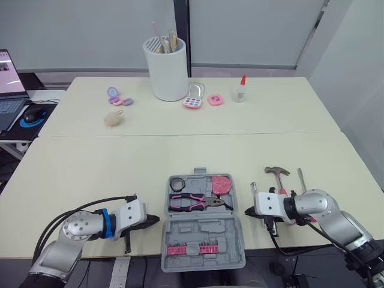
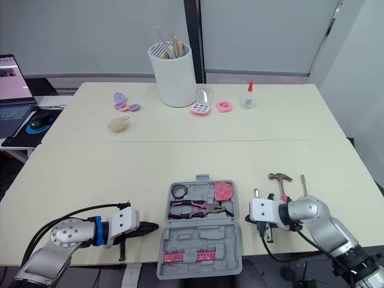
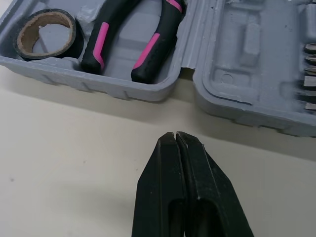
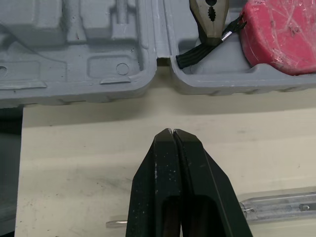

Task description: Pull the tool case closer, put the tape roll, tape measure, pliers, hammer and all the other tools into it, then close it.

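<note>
At the table's front edge, tool case (image 1: 204, 231): open flat, grey moulded plastic.
Far half: black tape roll (image 1: 177, 183) ring, pink-and-black pliers (image 1: 198, 203), round pink tape measure (image 1: 221, 184).
Hammer (image 1: 278, 177): on the cream table (image 1: 90, 174), right of case.
Left gripper (image 3: 176, 136): smooth black fingers pressed together, just left of case.
Right gripper (image 4: 172, 132): fingers pressed together, just right of case, near a clear-handled screwdriver (image 4: 281, 205).
</note>
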Tool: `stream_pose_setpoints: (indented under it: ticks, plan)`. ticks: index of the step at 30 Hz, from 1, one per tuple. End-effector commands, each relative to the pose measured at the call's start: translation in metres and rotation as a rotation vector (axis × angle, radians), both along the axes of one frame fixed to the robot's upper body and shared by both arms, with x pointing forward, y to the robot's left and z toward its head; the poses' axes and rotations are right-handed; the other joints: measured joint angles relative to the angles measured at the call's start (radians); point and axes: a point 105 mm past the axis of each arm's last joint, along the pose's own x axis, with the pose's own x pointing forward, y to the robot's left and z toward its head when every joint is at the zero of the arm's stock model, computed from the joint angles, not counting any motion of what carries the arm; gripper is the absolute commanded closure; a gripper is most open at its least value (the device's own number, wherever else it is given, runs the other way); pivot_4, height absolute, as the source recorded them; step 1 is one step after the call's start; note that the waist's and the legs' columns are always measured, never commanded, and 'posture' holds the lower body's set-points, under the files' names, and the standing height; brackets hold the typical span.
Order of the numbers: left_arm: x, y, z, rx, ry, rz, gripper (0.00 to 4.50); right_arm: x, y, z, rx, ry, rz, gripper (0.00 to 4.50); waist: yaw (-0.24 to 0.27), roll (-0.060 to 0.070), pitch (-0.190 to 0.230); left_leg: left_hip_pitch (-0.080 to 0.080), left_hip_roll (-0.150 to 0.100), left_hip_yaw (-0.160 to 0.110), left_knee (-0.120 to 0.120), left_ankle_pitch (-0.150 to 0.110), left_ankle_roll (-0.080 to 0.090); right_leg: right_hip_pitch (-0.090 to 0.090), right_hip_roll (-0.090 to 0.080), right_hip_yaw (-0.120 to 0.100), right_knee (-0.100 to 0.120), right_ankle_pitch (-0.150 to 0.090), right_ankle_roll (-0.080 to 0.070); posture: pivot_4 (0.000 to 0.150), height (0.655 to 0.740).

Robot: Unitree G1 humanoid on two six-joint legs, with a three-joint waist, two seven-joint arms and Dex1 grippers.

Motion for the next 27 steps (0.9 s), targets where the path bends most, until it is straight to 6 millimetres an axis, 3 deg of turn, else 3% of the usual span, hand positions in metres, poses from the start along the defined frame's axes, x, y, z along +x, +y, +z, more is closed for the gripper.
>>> stream_pose_setpoints:
  ticks: [1, 13, 27]
  plan:
    - [0.002, -0.009, -0.003, -0.002, -0.009, -0.029, 4.49, 0.003, 0.011, -0.001, 0.016, -0.021, 0.030, 4.50, -0.001, 0.000, 0.000, 0.000, 0.000, 0.000, 0.000, 0.000, 0.000, 0.000, 0.000, 0.000, 0.000, 0.000, 0.000, 0.150, 0.7366]
    - [0.014, -0.031, -0.011, -0.013, -0.025, -0.065, 4.49, 0.010, 0.038, -0.001, 0.068, -0.029, 0.066, 4.50, 0.004, 0.001, -0.001, 0.000, -0.001, 0.000, 0.001, 0.000, 0.000, 0.001, 0.000, 0.000, 0.000, 0.001, 0.001, 0.150, 0.7366]
    - [0.044, -0.026, -0.004, 0.001, -0.084, -0.041, 4.49, 0.028, 0.047, 0.007, 0.107, -0.060, 0.004, 4.50, 0.003, 0.002, -0.001, 0.001, 0.000, 0.000, 0.001, 0.000, 0.000, 0.001, 0.001, 0.000, 0.001, 0.001, 0.001, 0.150, 0.7366]
